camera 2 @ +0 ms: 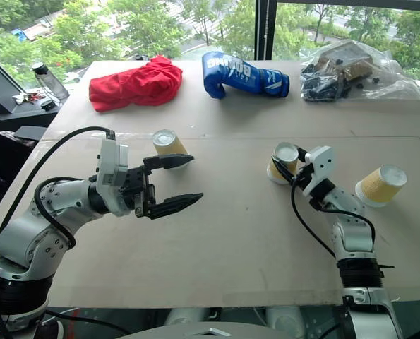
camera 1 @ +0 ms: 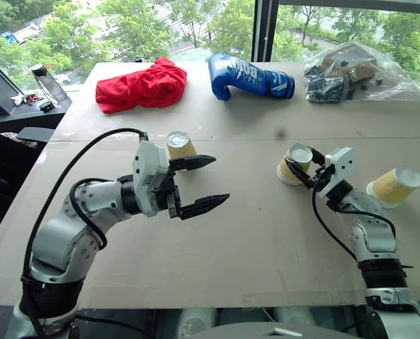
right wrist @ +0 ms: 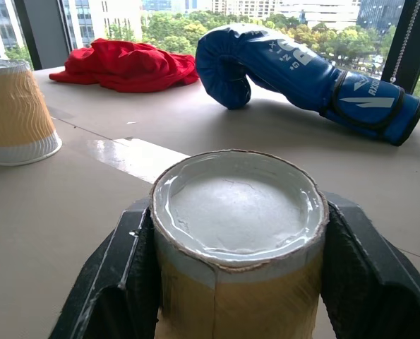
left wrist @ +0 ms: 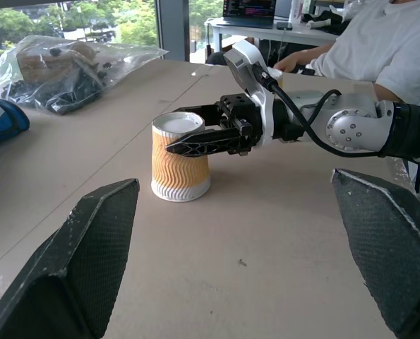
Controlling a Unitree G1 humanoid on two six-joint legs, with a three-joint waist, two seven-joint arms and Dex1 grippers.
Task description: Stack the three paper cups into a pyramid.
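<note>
Left gripper (camera 1: pixel 208 183): we see it raised above the table (camera 1: pixel 252 240), pointing toward the robot's right, jaws spread wide with nothing between them.
Left cup (camera 1: pixel 181 145): we find it upside down on the table, just behind the left gripper's far finger; whether they touch we cannot tell.
Middle cup (camera 1: pixel 294 163): we note it stands upside down on the table, base up, right of centre.
Right gripper (camera 1: pixel 307 169): we read it as closed on the middle cup; in the right wrist view both fingers (right wrist: pixel 121 282) press the cup's ribbed sides just below its base.
Right cup (camera 1: pixel 394 186): we see it standing upside down near the table's right edge, base up, well apart from the middle cup.
Pyramid: not built; we count all three cups apart on the table.
Back of table: we log a red cloth (camera 1: pixel 142 86), a blue boxing glove (camera 1: pixel 248 78) and a clear bag (camera 1: pixel 354 73), left to right.
Background: in the left wrist view we see a person (left wrist: pixel 379 49) in a white shirt seated beyond the table.
</note>
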